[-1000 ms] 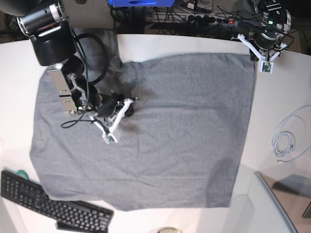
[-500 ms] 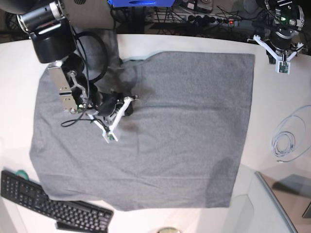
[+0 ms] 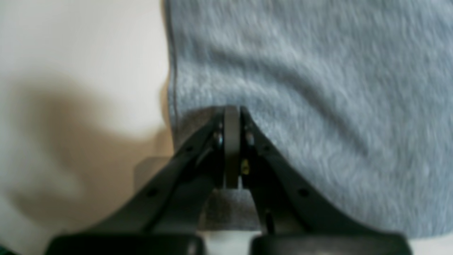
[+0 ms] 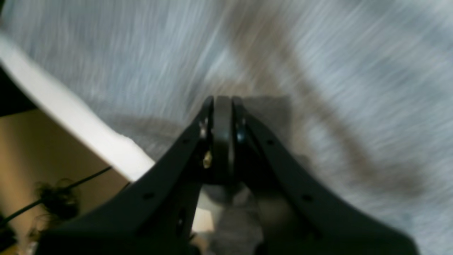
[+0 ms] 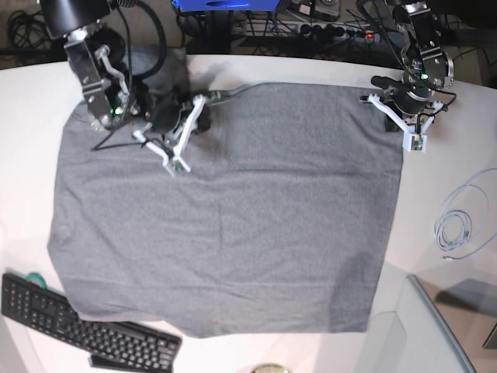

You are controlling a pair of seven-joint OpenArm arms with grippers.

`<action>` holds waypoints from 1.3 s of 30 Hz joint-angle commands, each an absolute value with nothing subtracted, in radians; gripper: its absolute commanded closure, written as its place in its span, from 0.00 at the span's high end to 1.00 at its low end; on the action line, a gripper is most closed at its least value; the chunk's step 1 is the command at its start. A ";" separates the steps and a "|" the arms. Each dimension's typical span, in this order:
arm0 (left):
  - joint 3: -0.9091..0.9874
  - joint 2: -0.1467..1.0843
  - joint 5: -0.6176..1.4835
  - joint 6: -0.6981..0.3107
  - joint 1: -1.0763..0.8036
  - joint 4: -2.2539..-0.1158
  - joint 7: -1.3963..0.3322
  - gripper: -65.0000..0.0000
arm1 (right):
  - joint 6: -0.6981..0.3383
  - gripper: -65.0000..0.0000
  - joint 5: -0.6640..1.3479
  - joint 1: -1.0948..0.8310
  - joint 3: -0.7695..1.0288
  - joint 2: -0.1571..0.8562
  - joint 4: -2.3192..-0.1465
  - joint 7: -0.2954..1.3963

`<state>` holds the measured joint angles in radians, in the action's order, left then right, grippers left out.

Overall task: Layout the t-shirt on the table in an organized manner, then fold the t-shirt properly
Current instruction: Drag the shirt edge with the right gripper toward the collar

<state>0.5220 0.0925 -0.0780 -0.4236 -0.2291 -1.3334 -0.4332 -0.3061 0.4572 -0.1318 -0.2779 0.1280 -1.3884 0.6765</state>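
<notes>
The heather-grey t-shirt (image 5: 233, 217) lies spread nearly flat over the white table (image 5: 311, 68). In the base view my right gripper (image 5: 194, 109) is at the shirt's far left edge. It is shut, and the fabric to the right of its tips lies nearly flat. The blurred right wrist view shows the black fingers (image 4: 222, 106) pressed together low over the t-shirt (image 4: 336, 71). My left gripper (image 5: 392, 97) hovers at the far right corner. It is shut with nothing in it, its fingertips (image 3: 231, 117) just inside the t-shirt's (image 3: 318, 88) hem.
A black keyboard (image 5: 78, 330) lies at the near left, partly under the shirt's corner. A coiled white cable (image 5: 454, 229) rests on the table at the right. A grey slab (image 5: 458, 311) sits at the near right. Cables and a power strip (image 5: 334, 31) lie beyond the far edge.
My right arm has moved from the shirt's left middle up to its far edge, and the fabric there has shifted with it. The left gripper has come back from off the shirt to its far right corner.
</notes>
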 commanded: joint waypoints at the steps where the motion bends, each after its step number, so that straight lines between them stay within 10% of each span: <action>1: 0.522 0.101 -0.088 -0.424 -0.225 -1.333 -0.444 0.00 | -0.311 0.03 0.472 -0.128 -0.257 0.133 -1.414 0.651; 28: 0.743 -0.005 0.054 -0.427 -0.418 -1.693 -0.444 0.00 | -0.315 0.03 0.473 -0.259 -0.168 0.139 -1.635 0.656; 35: 0.773 0.099 0.490 -0.429 -0.458 -1.471 -0.441 0.60 | -0.318 0.03 0.472 -0.268 -0.050 0.139 -1.649 0.656; 39: 0.734 0.101 0.489 -0.483 -0.447 -1.458 -0.441 0.69 | -0.318 0.03 0.475 -0.268 -0.044 0.165 -1.649 0.656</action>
<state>0.7269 0.0868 0.4736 -0.4831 -0.4404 -1.4456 -0.4610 -0.3080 0.4664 -0.2752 -0.0471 0.1600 -1.6291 0.6739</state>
